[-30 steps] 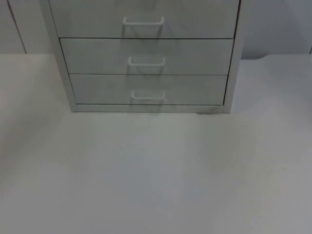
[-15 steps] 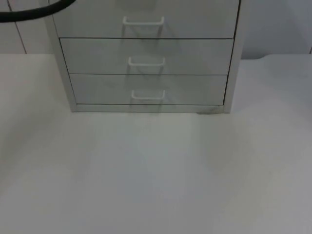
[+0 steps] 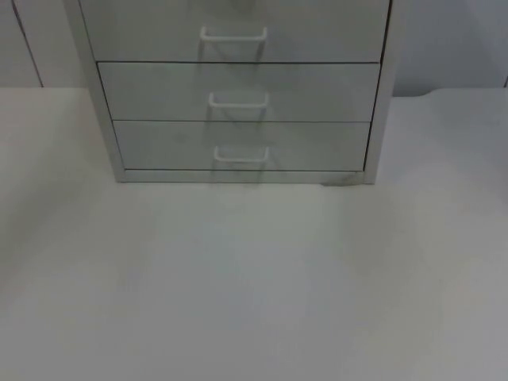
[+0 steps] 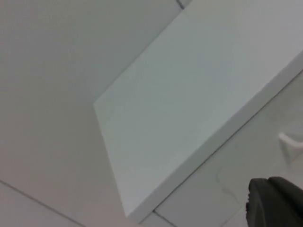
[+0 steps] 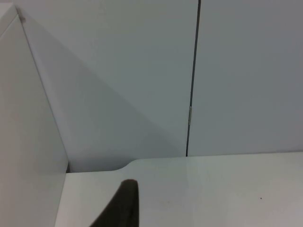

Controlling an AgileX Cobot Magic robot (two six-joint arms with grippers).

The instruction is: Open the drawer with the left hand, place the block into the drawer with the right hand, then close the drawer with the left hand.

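Drawer cabinet (image 3: 238,87) stands at the back of the white table (image 3: 254,278), against the grey partition wall (image 3: 444,40). Three drawer fronts show, stacked, all flush and shut: top drawer (image 3: 238,24), middle drawer (image 3: 238,91), bottom drawer (image 3: 238,145). Each carries a white loop handle (image 3: 239,99) at centre. Cabinet is pale grey, flat-panelled, boxy, smooth matte finish. Small dark mark (image 3: 341,181) at the cabinet's base on the right.

Left wrist view: the cabinet's flat top panel (image 4: 189,104), one white handle (image 4: 289,142), a black fingertip (image 4: 274,201) of the left gripper; finger state cannot be told.

Right wrist view: cabinet side (image 5: 28,142), partition wall seam (image 5: 191,80), table edge, a black fingertip (image 5: 124,203) of the right gripper; its finger state cannot be told either.
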